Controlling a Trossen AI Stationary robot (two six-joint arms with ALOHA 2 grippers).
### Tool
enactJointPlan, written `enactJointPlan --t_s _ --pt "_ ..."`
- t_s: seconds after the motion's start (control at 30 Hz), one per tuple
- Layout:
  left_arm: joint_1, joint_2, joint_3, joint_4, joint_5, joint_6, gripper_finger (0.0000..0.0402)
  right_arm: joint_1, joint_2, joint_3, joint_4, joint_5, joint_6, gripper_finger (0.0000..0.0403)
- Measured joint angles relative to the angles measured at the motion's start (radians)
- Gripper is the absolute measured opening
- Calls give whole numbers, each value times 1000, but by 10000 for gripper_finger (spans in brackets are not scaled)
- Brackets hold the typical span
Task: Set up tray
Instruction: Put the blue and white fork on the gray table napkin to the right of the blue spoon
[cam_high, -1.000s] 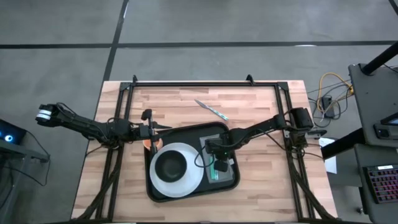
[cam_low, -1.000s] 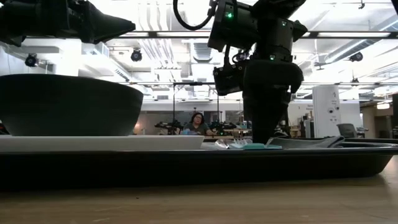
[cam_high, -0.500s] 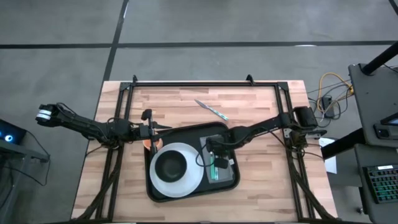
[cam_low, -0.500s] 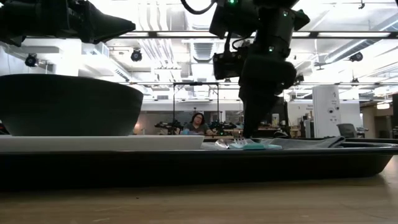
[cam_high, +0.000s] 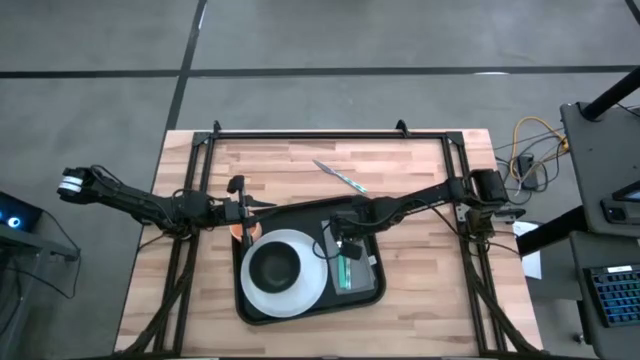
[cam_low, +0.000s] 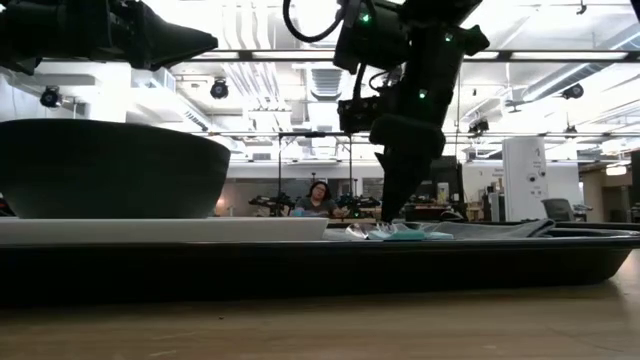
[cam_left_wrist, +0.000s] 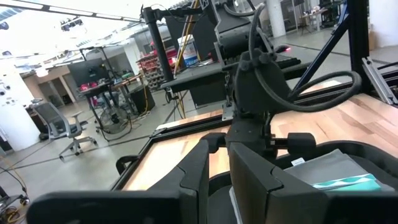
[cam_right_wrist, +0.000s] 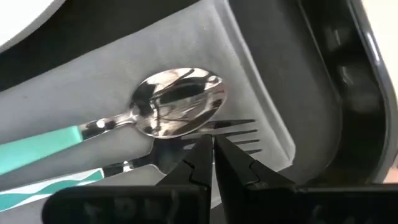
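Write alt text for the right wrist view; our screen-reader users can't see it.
The right gripper, fingers shut, sits just over a fork that lies under a teal-handled spoon on a grey napkin in the black tray.

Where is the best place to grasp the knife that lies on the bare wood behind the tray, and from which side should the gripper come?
Grip the knife near mid-length, probably on its handle, coming straight down from above. It lies flat and diagonal on the table, nothing close by, so the fingers should close across its narrow width.
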Motion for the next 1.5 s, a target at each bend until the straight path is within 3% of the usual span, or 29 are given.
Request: enactJointPlan --t_s 1.5 --pt "0 0 0 0 0 0 46 -9 60 42 37 -12 -5 8"
